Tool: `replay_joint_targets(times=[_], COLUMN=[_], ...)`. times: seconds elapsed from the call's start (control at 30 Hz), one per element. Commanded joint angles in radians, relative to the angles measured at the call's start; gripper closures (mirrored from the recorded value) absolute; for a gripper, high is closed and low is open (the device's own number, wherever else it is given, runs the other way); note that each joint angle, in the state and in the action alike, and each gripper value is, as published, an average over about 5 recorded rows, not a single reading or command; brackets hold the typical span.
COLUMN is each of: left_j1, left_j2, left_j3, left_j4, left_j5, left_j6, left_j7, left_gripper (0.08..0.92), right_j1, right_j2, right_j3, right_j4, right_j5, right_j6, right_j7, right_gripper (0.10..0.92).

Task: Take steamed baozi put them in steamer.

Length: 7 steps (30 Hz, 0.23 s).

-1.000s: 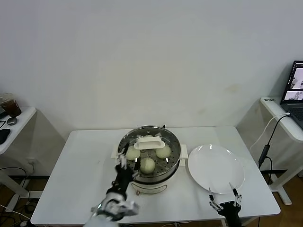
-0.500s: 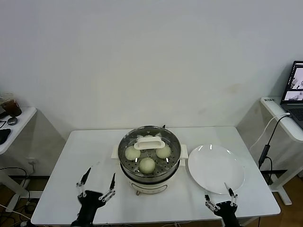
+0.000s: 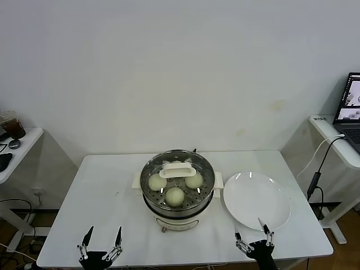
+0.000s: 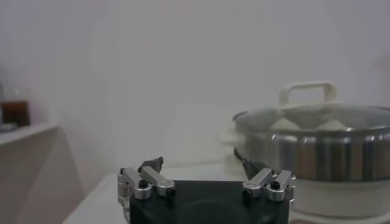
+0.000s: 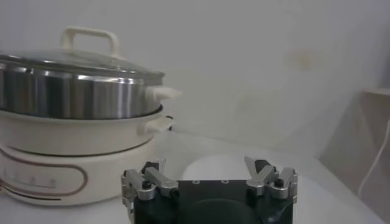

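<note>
The steamer (image 3: 198, 215) stands at the table's middle, a shiny steel pot on a cream-white base, with a glass lid (image 3: 185, 157) and white handle on top. Through the lid I see pale baozi (image 3: 175, 196) on the perforated tray; three show clearly, a fourth is mostly hidden behind the handle. The steamer also shows in the left wrist view (image 4: 317, 152) and the right wrist view (image 5: 79, 91). My left gripper (image 3: 102, 241) is open and empty at the front left table edge. My right gripper (image 3: 251, 235) is open and empty at the front right edge, just before the plate.
An empty white plate (image 3: 256, 200) lies right of the steamer, also in the right wrist view (image 5: 210, 167). A side table (image 3: 17, 147) with a cup stands at the far left. A laptop (image 3: 349, 107) and cable sit on a desk at the far right.
My left gripper has drawn back from beside the steamer, down and left to the table's front edge. My right gripper has shifted slightly left. The lid and buns have not moved.
</note>
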Motion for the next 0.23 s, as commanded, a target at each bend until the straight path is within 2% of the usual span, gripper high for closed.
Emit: replay_joint_targets(times=[0.03,0.23], left_j1=[0.030,0.029], left_j2=[-0.020,-0.021], left_j3=[-0.035,-0.033], left_j4=[0.067,0.063], left_j5=[-0.062,-0.056], left_j6=[-0.040,-0.021], left_j7=[0.057,0.068], left_gripper=[0.177,0.177], right_j1=[-0.010,-0.010], right_j2=[-0.005,-0.003], right_j3=[-0.025,-0.026], right_j4=[0.011,0.002], right_j5=[0.012,-0.012], right_j6=[-0.005,0.015], right_j7=[-0.001,0.005], right_gripper=[0.203,0.203])
